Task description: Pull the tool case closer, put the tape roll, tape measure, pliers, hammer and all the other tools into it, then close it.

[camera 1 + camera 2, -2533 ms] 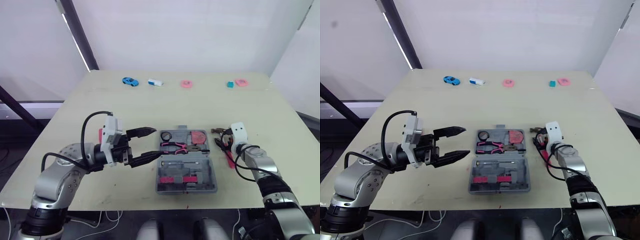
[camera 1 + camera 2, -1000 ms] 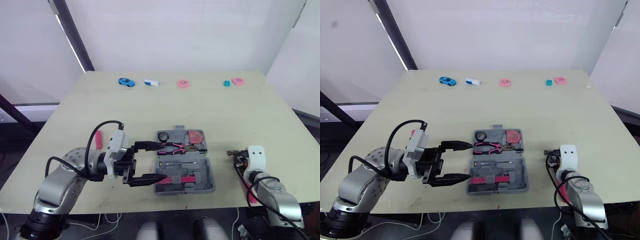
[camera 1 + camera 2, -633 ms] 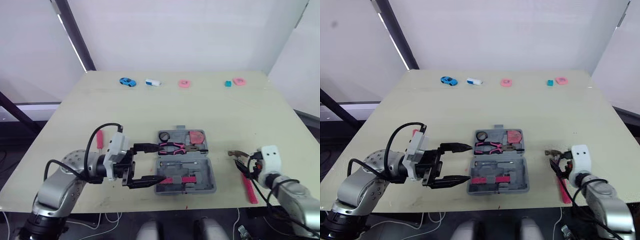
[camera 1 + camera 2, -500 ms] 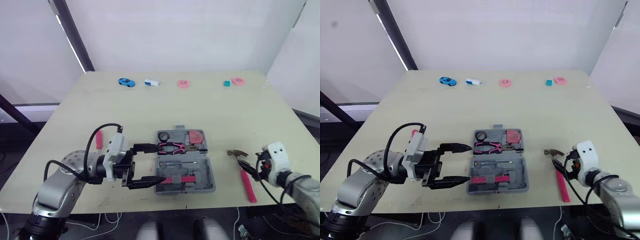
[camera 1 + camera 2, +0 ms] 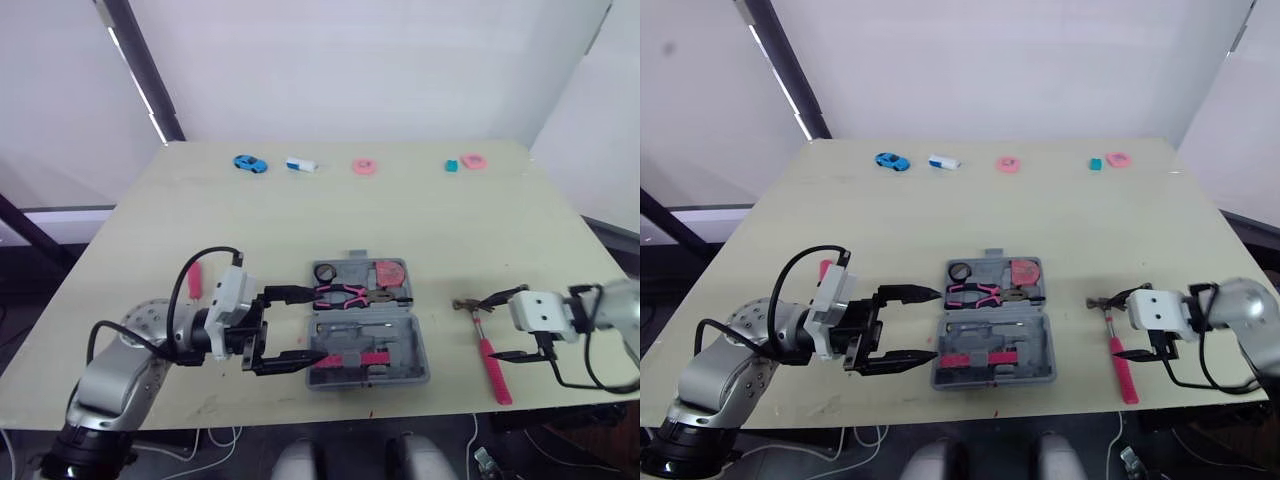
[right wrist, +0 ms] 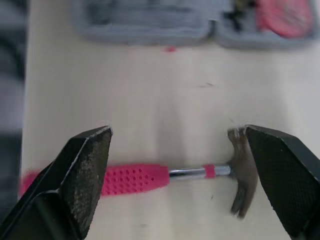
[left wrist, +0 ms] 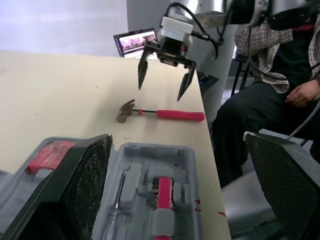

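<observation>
Jaws of right gripper (image 5: 490, 330) wide, empty, over hammer (image 5: 489, 354); left gripper (image 5: 318, 325) likewise at tool case (image 5: 419, 352).

The case (image 5: 418, 350) is grey and holds pink-and-black pliers (image 5: 345, 294). At its three o'clock the hammer (image 5: 488, 355) has a pink dotted handle and a dull metal head. At the pale beige table's (image 5: 400, 215) twelve o'clock edge is a blue toy car (image 5: 248, 163), and a person's shirt (image 7: 260, 55) is plaid.
</observation>
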